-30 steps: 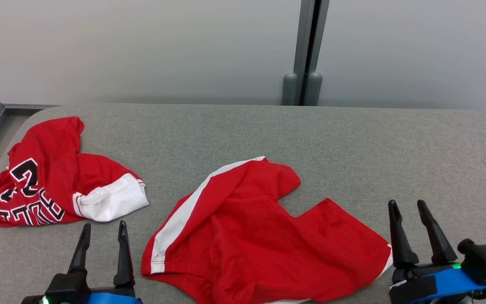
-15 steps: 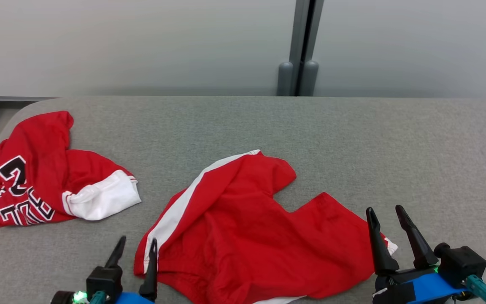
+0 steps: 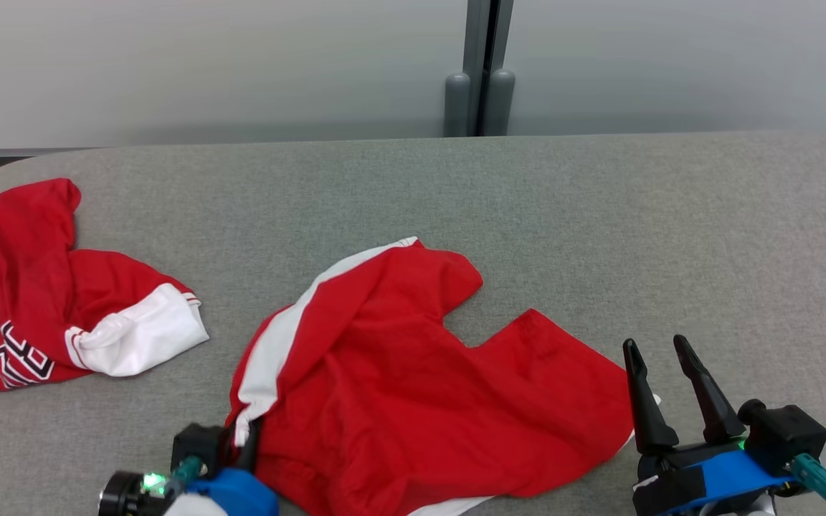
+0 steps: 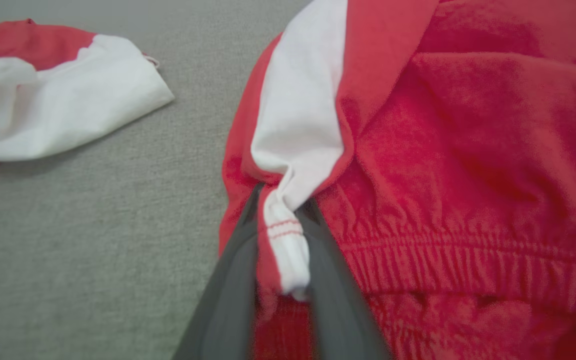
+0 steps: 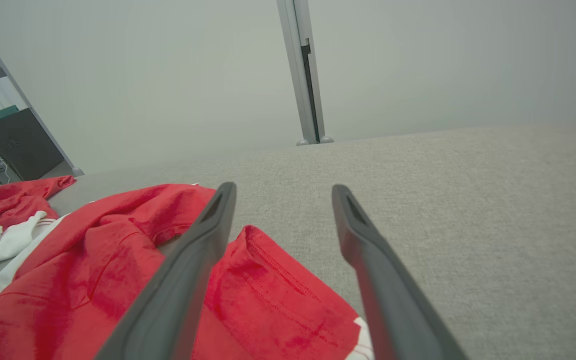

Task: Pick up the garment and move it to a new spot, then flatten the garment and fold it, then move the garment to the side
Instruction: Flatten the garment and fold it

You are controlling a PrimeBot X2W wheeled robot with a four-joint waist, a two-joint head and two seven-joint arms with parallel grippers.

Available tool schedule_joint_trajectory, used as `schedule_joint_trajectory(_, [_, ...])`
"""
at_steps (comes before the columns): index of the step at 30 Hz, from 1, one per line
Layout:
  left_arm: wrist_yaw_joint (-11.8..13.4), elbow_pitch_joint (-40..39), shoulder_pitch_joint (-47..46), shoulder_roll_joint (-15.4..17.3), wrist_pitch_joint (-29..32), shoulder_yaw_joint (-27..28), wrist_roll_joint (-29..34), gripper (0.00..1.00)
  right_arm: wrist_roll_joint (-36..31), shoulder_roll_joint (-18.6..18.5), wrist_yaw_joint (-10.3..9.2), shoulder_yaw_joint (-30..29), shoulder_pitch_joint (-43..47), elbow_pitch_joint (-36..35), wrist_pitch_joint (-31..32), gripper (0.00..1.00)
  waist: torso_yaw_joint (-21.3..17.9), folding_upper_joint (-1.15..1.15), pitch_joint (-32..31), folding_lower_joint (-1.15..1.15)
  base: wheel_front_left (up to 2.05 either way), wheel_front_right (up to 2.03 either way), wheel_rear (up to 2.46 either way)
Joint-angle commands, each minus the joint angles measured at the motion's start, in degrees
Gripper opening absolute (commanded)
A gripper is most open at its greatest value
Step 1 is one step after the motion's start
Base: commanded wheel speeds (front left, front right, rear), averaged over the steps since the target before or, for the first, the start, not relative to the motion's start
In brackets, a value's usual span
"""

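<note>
The left tool (image 4: 283, 200) is pinched shut on the white-striped waistband corner of the shorts (image 3: 413, 373). The right tool (image 3: 654, 344), jaws apart, waits beside their opposite hem. Lying crumpled on the counter (image 3: 599, 215), the shorts look light and limp, so hold both corners. Beyond them, leftward, lies a jersey (image 3: 26, 315).

Lab, seemingly; partition wall (image 3: 241, 64); padded worktable (image 3: 599, 215)
</note>
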Motion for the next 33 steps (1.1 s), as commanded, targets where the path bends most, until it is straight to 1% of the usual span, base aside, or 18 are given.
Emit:
schedule_joint_trajectory(1, [-0.4,0.0,-2.5,0.8,-0.2,-0.5,0.2,0.0,-0.2,-0.2,0.03,-0.2,-0.9,0.0,-0.2,1.0,-0.3,0.0,0.3,0.0,0.0,0.0,0.0])
schedule_joint_trajectory(7, [-0.3,-3.1,-10.9,3.2,-0.3,-1.6,0.6,0.0,-0.4,-0.7,0.03,-0.8,-2.4,-0.1,-0.2,1.0,-2.0,0.0,2.0,0.0,0.0,0.0,0.0])
schedule_joint_trajectory(10, [-0.3,-3.4,-15.9,4.3,-0.3,-2.6,0.4,0.0,-0.6,-0.8,0.03,-1.2,-3.2,0.1,-0.2,1.0,-3.4,0.0,3.1,0.0,0.0,0.0,0.0])
schedule_joint_trajectory(12, [-0.3,-2.4,-18.8,4.8,-0.3,-2.9,-0.1,0.0,-0.6,-0.8,0.03,-1.6,-3.7,0.3,-0.2,1.0,-4.4,0.0,3.9,0.0,0.0,0.0,0.0])
schedule_joint_trajectory(13, [-0.3,-2.4,-18.8,4.8,-0.3,-2.9,-0.1,0.0,-0.6,-0.8,0.03,-1.6,-3.7,0.3,-0.2,1.0,-4.4,0.0,3.9,0.0,0.0,0.0,0.0])
schedule_joint_trajectory(15, [-0.3,-1.2,-21.7,6.1,-0.3,-2.7,-0.7,0.0,-0.8,-0.8,0.03,-1.8,-4.0,0.3,-0.2,1.0,-5.4,0.0,4.7,0.0,0.0,0.0,0.0])
schedule_joint_trajectory(17, [-0.3,1.8,-24.4,6.9,-0.3,-2.3,-1.0,0.0,-0.9,-0.6,0.03,-1.9,-4.7,0.5,-0.2,1.0,-6.7,0.0,5.9,0.0,0.0,0.0,0.0])
schedule_joint_trajectory(19, [0.0,4.1,-25.5,7.1,-0.3,-2.0,-1.2,0.0,-0.8,-0.6,0.03,-1.7,-5.0,0.7,-0.2,1.0,-7.2,0.0,6.3,0.0,0.0,0.0,0.0])
schedule_joint_trajectory(20, [0.1,5.1,-25.7,7.2,-0.3,-1.8,-1.3,0.55,-0.7,-0.5,0.03,-1.6,-5.0,0.9,-0.2,1.0,-7.4,0.0,6.4,0.0,0.0,0.0,0.0])
schedule_joint_trajectory(21, [0.1,5.9,-25.8,6.9,-0.3,-1.7,-1.5,1.0,-0.6,-0.5,0.03,-1.7,-5.0,1.0,-0.2,1.0,-7.4,0.0,6.3,0.0,0.0,0.0,0.0])
schedule_joint_trajectory(23, [0.2,5.7,-25.4,6.4,-0.3,-1.7,-1.4,1.0,-0.4,-0.5,0.03,-2.0,-4.6,1.1,-0.2,1.0,-7.3,0.0,5.7,0.0,0.0,0.0,0.0])
schedule_joint_trajectory(27, [1.0,2.8,-22.2,5.8,-0.3,-1.0,-1.6,1.0,-0.5,-0.4,0.03,-2.3,-3.3,1.4,-0.2,1.0,-6.3,0.0,3.8,0.0,0.0,0.0,0.0])
schedule_joint_trajectory(33, [1.8,-7.0,-13.5,4.4,-0.3,1.4,-2.7,1.0,-0.8,-0.3,0.03,-3.3,-1.2,1.8,-0.2,1.0,-3.6,0.0,-0.3,0.0,0.0,0.0,0.0])
